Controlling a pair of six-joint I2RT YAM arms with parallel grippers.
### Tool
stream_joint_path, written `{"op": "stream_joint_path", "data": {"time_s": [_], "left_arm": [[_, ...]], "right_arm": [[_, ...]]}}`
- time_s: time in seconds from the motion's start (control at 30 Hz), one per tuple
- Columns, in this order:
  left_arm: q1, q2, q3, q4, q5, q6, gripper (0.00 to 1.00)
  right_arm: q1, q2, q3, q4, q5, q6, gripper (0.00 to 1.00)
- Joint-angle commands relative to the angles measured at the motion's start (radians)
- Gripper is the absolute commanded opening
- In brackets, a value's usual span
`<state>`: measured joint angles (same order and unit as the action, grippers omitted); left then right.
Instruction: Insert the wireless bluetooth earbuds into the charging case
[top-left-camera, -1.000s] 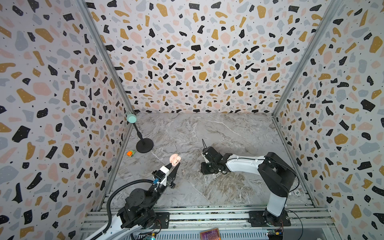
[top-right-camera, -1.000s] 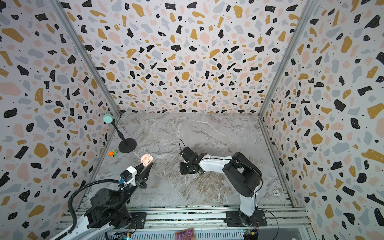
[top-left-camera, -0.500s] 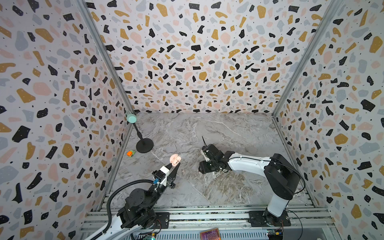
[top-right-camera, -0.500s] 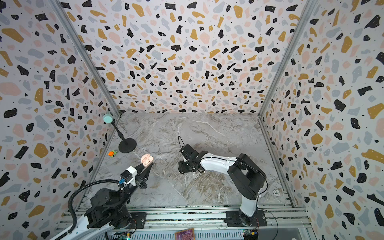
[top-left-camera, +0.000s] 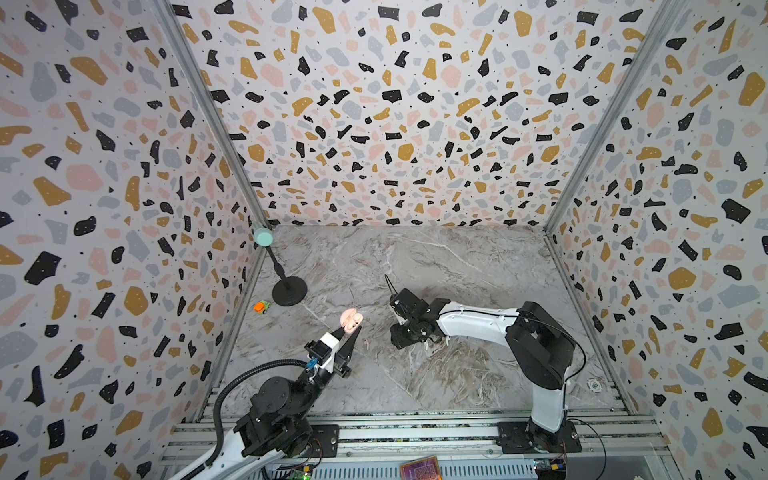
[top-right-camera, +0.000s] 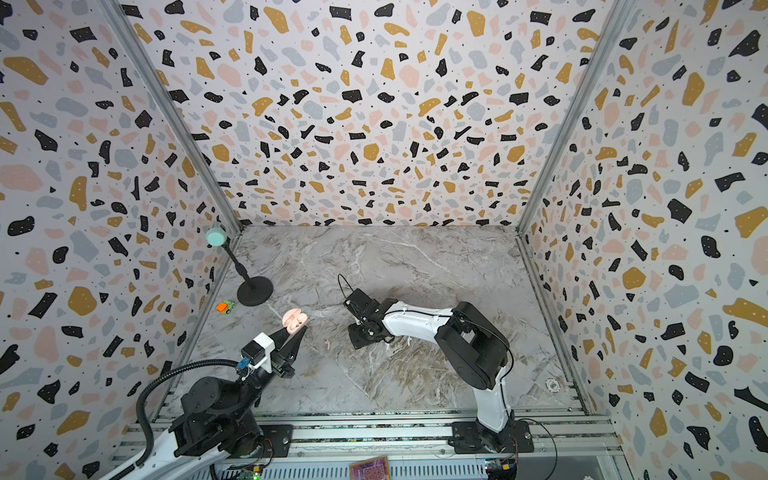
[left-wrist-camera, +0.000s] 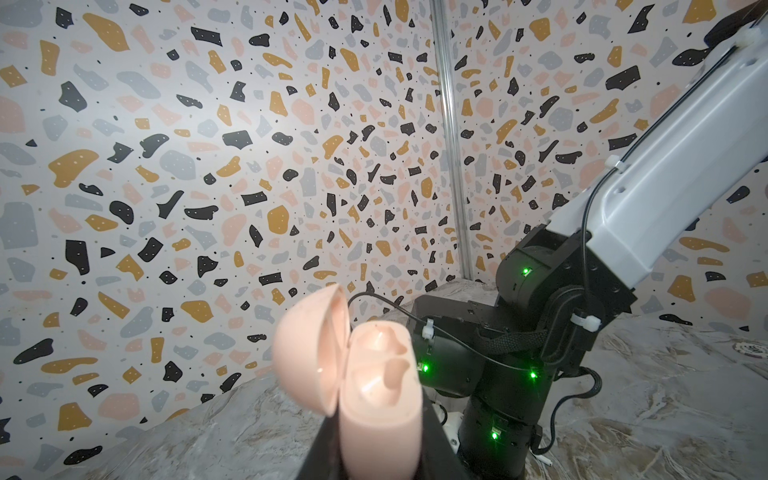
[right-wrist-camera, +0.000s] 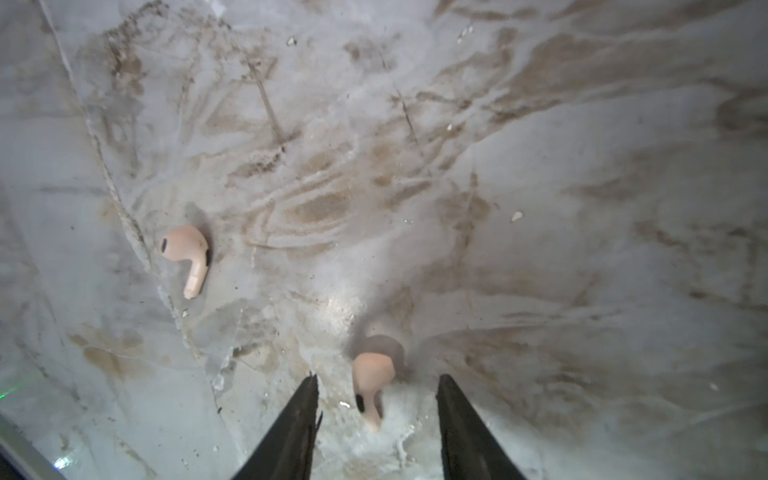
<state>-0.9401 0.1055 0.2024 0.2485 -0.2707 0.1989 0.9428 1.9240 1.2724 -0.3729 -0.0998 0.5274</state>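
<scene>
Stretching from wall to wall, the marble tabletop (top-left-camera: 457, 266) is carrying everything. A black stand (top-left-camera: 289, 293) is standing at the left edge. The right gripper (right-wrist-camera: 377, 377) is pointing down at the marble near the middle, its fingers standing apart — released, gripping nothing. The left gripper (top-left-camera: 351, 329) is tilting up from the near left, clenched on the base of the pink charging case (left-wrist-camera: 374, 395), holding it clear of the table with the lid hanging open. A small orange toy car (top-left-camera: 262, 307) is lying just beside the stand. One earbud (right-wrist-camera: 371, 370) is lying between the right fingers, untouched; another earbud (right-wrist-camera: 187, 249) is lying on bare marble nearby — both outside the case.
</scene>
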Motion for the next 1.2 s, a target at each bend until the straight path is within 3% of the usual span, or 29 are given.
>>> {"op": "stream_joint_path", "data": {"time_s": [0.0, 0.83, 1.17], "left_arm": [[-0.005, -0.014, -0.009, 0.051, 0.006, 0.014, 0.00], [-0.004, -0.016, -0.014, 0.059, 0.008, 0.014, 0.00], [-0.004, -0.018, -0.014, 0.058, 0.010, 0.013, 0.00]], "right_arm": [[0.007, 0.007, 0.042, -0.054, 0.031, -0.019, 0.45], [0.040, 0.080, 0.109, -0.121, 0.089, -0.011, 0.28], [0.042, 0.074, 0.096, -0.134, 0.100, 0.036, 0.29]]}}
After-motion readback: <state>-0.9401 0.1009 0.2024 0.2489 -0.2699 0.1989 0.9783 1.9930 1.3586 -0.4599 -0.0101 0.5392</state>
